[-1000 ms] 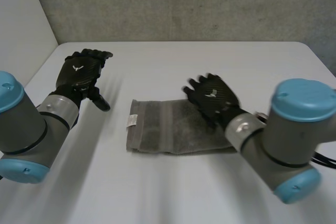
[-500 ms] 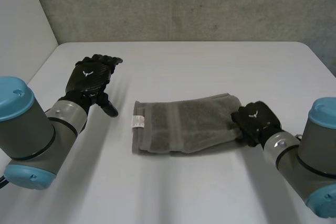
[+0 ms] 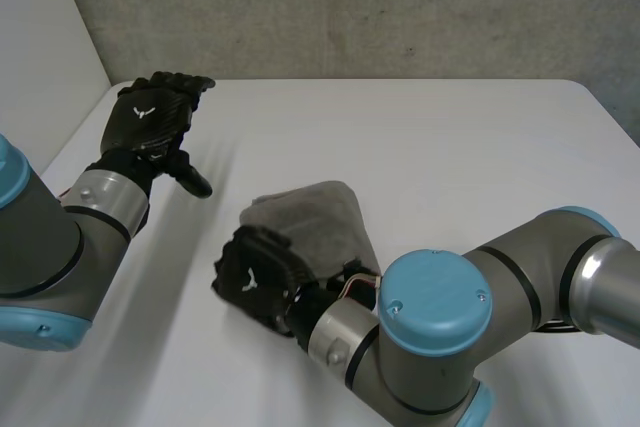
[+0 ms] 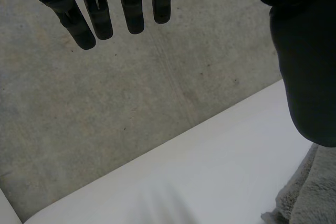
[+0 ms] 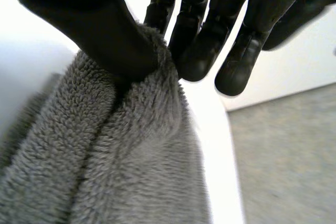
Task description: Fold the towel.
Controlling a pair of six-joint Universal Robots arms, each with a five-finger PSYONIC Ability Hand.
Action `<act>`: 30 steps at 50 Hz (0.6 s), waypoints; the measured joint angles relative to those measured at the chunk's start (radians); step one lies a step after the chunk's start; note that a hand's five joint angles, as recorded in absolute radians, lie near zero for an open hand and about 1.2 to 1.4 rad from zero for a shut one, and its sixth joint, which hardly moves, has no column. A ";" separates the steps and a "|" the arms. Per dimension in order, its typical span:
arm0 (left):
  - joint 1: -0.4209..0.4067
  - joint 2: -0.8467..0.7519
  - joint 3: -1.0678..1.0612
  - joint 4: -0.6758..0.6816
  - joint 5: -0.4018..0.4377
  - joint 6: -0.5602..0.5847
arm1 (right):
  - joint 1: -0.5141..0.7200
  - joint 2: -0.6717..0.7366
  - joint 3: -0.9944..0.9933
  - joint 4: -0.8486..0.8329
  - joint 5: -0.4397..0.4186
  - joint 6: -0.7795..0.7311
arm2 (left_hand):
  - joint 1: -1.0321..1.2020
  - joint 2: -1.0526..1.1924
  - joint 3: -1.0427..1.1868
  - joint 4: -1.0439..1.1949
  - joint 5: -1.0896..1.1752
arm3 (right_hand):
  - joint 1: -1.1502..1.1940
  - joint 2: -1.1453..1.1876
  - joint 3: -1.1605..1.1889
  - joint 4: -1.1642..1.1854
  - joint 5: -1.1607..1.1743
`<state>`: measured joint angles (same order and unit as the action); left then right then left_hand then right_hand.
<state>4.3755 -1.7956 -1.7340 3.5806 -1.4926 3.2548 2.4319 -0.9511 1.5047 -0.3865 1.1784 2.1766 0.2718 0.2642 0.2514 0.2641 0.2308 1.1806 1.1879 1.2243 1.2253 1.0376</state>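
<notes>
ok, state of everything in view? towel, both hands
towel: being folded over on the table, right end brought across to the left, one edge pinched.
right hand: shut on the towel's edge, thumb against fingers, at the towel's left end.
left hand: open, fingers straight, holding nothing, apart from the towel.

We see the towel (image 3: 318, 222) midway on the counter (image 3: 450, 147), the right robot hand (image 3: 255, 275) at the towel's near left end, the left robot hand (image 3: 152, 125) by the far left corner.
</notes>
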 measured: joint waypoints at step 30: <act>-0.241 -0.215 0.111 -0.047 -0.108 -0.106 | -0.346 -0.145 0.012 0.154 0.120 0.953 | 0.000 0.000 0.000 0.000 0.000 | -0.951 -0.946 -0.981 -0.970 -0.979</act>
<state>4.1340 -2.0104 -1.6233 3.5337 -1.6011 3.1486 2.0857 -1.0958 1.5164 -0.2323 1.2984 3.1296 0.2718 0.2642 0.2514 0.2641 0.2313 0.2296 0.2421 0.2429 0.2551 0.0586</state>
